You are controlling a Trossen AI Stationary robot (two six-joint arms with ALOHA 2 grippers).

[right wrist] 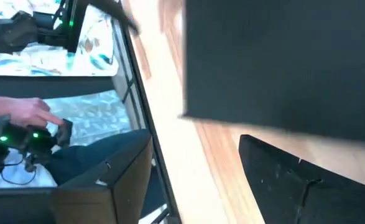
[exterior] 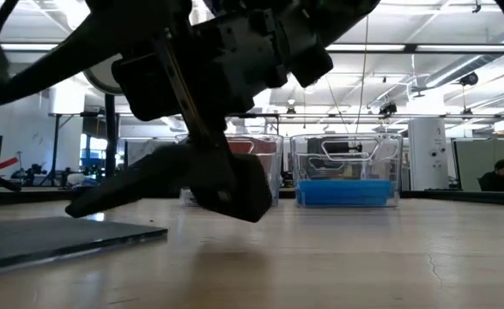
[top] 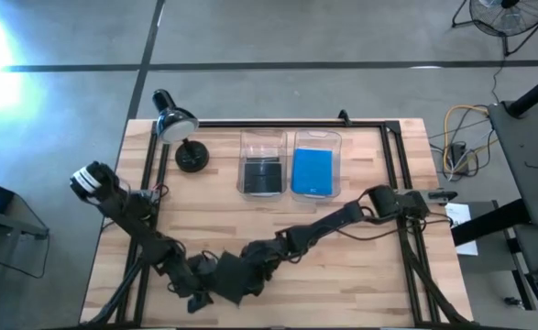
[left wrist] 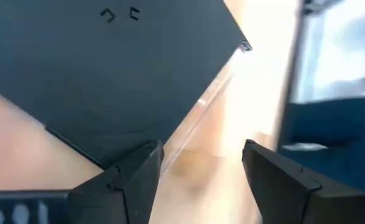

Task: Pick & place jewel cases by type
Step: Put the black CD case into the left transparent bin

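- Both grippers are seen low over the near edge of the table [top: 360,284], close together: the left gripper [left wrist: 201,168] and the right gripper [right wrist: 194,162].
- Left gripper fingers [left wrist: 135,177] are spread apart, with bare wood shown between them; nothing is held.
- Just ahead of those fingers a dark jewel case [left wrist: 114,68] lies flat on the wood, one corner reaching close to a fingertip; whether they touch cannot be told.
- Right gripper fingers [right wrist: 294,180] are likewise parted and nothing is gripped between them; a dark jewel case [right wrist: 281,62] lies flat just beyond them.
- At table height, a dark flat case [exterior: 63,236] is seen lying on the wood beside the lowered grippers.
- Well beyond both grippers, at the far side of the table, two clear bins stand side by side: one bin [top: 264,139] holds dark cases [top: 263,174], the other bin [top: 316,137] holds blue cases [top: 312,170].
- A desk lamp [top: 179,128] stands beside the bin of dark cases.
- A person's hand [right wrist: 27,112] on a device is seen off the table in the right wrist view.
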